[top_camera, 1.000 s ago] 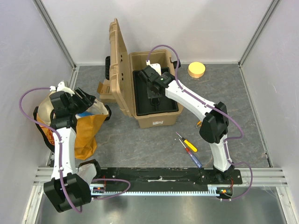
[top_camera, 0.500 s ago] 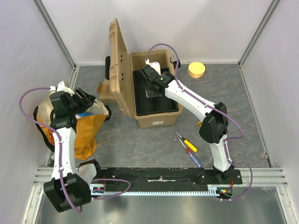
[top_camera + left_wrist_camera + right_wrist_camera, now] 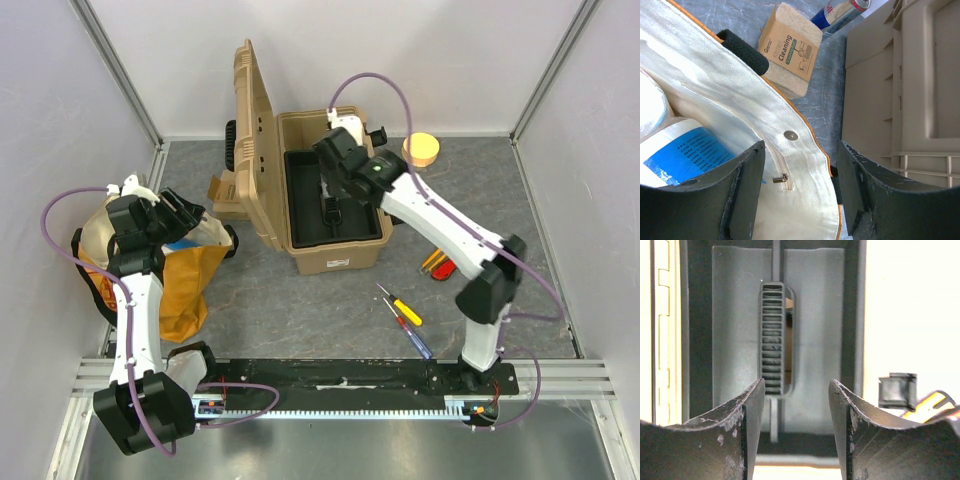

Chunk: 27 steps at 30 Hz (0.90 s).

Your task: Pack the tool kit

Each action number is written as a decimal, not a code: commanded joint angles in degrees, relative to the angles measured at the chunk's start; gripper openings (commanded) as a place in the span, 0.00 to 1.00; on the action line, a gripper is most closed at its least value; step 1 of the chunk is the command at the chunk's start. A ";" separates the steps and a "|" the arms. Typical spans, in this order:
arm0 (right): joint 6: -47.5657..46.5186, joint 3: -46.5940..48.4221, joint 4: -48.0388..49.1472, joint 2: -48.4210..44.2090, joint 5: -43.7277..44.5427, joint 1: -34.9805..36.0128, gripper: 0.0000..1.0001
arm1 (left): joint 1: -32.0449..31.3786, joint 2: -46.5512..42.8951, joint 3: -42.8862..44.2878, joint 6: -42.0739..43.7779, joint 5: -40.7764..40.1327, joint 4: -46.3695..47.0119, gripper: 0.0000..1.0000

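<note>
Box point(image 3: 790, 52) nr toolbox point(image 3: 900, 75) reads "Cleaning"; blue bottle label point(image 3: 685, 150) txt unreadable.

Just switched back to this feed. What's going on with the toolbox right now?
The toolbox stands open with its lid up and the black tray inside it. The right gripper hovers over the tray's handle, jaws open, holding nothing. The left gripper hangs open and empty above the cloth bag off to the left. Two screwdrivers lie on the table in front of the box, not yet packed.
</note>
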 commanded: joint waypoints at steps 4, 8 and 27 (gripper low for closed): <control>-3.93 -15.04 3.14 -20.06 2.62 0.23 0.65 | -0.11 -1.01 1.39 1.76 0.07 0.92 0.64; -3.24 -25.41 1.38 -29.11 2.97 0.05 0.70 | -0.11 -1.01 1.30 1.59 0.68 1.18 0.64; 3.44 -62.16 2.69 -48.12 -15.20 -0.74 0.52 | -0.11 -0.48 1.12 1.33 1.56 1.53 0.64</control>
